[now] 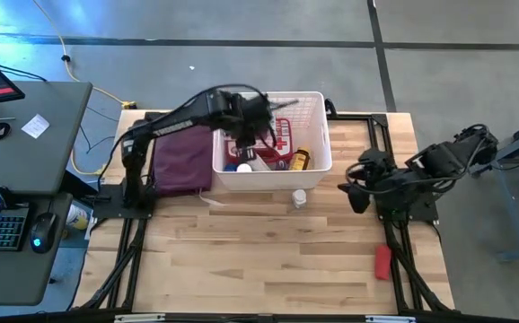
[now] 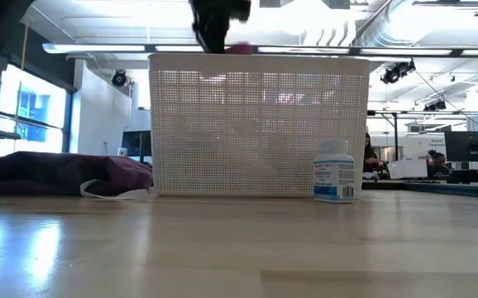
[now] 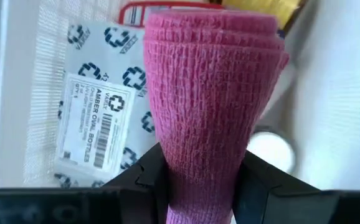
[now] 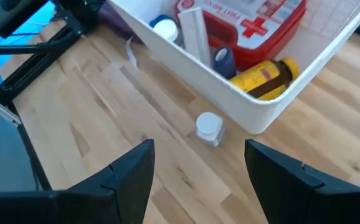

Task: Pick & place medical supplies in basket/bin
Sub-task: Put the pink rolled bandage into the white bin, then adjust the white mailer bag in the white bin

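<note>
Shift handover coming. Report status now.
Left hand over the bin, shut on pink roll. Right hand open, moving over right side of table. White bottle and red item left out. Nothing blocking.

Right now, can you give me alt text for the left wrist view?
The left pincer grips a pink roll of wrap, held over the white basket. Below it lie a grey-white packet with a barcode label and the edge of a red case.
</note>
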{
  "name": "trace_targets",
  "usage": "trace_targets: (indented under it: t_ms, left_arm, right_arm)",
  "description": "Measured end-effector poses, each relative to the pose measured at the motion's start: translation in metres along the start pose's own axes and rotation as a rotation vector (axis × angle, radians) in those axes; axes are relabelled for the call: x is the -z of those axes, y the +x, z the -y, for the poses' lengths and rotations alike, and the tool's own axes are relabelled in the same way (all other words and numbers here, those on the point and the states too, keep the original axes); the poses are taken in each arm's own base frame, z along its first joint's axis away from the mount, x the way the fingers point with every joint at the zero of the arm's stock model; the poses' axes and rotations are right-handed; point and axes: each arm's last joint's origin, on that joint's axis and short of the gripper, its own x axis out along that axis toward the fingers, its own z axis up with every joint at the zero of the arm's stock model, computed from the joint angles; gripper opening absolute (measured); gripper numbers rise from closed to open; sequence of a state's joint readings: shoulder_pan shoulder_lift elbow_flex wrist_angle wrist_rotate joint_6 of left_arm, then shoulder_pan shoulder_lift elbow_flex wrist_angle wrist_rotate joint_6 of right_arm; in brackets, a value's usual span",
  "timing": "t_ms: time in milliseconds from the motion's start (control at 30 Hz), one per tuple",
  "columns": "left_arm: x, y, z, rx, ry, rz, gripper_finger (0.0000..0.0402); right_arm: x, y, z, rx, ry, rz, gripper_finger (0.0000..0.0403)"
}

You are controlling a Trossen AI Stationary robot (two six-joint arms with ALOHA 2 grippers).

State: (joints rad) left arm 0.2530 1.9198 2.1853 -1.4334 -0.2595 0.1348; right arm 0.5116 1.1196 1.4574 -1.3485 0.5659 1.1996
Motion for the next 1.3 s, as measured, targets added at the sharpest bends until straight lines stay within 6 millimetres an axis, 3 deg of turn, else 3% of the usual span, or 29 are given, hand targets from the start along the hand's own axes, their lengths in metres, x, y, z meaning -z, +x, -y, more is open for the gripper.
trace_targets:
  t_ms: [233, 367, 533, 933, 1300]
  left_arm:
    - [0.021, 0.066, -0.037, 0.036, 0.010, -0.127, 0.0160]
    - [0.038, 0.097, -0.040, 0.096, 0.053, -0.211, 0.0160]
    - [0.051, 0.114, -0.035, 0.098, 0.106, -0.290, 0.0171]
    - [0.051, 0.112, -0.033, 0.126, 0.005, -0.287, 0.0264]
    - [0.034, 0.081, -0.032, 0.105, 0.033, -0.190, 0.0303]
  right_arm:
    - [0.002, 0.020, -0.017, 0.028, 0.025, -0.044, 0.0238]
    - [0.003, 0.031, -0.024, 0.045, 0.028, -0.073, 0.0238]
    - [0.005, 0.038, -0.031, 0.039, 0.028, -0.096, 0.0238]
    - [0.007, 0.038, -0.036, -0.022, 0.021, -0.163, 0.0238]
    - [0.006, 0.038, -0.038, -0.041, 0.054, -0.141, 0.0238]
